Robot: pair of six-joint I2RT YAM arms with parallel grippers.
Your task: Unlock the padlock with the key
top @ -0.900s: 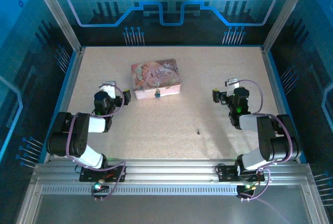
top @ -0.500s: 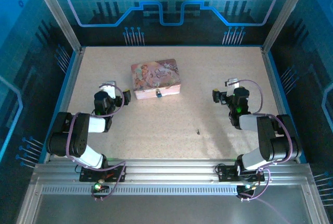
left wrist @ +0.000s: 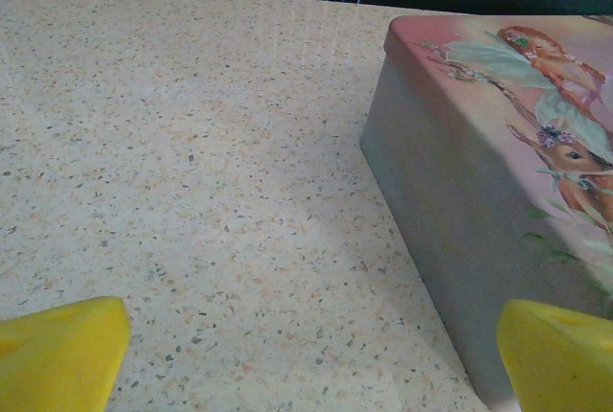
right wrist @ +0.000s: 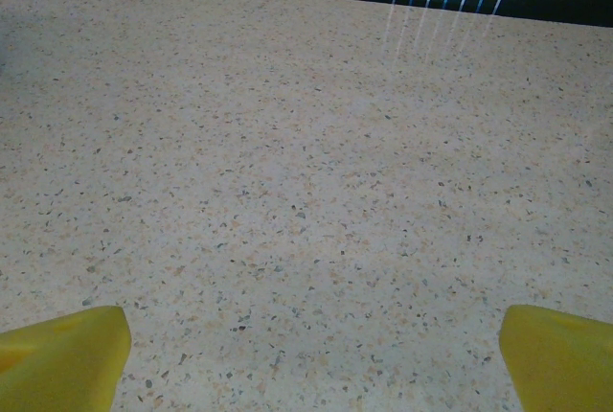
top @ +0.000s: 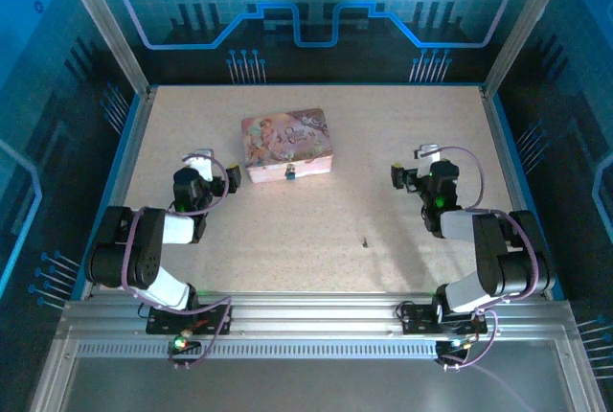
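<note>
Speckled tabletop [top: 316, 220] carried your pink tin box [top: 287, 142], the padlock [top: 290, 173] on its near face. The key [top: 365, 240] lay nearer, to the right. Your left tool [left wrist: 306, 359] and right tool [right wrist: 306, 359] both stood wide.

Tiny blue-teal padlock [top: 290, 172] sits at mid near side of pink illustrated tin box [top: 287, 139]. Tiny thin dark metal key [top: 365, 240] lies on speckled table [top: 287, 230], well apart, nearer my bases.

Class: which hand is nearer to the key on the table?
Right. The right hand sits beyond the key, slightly to its right; the left hand is far off to the key's left.
</note>
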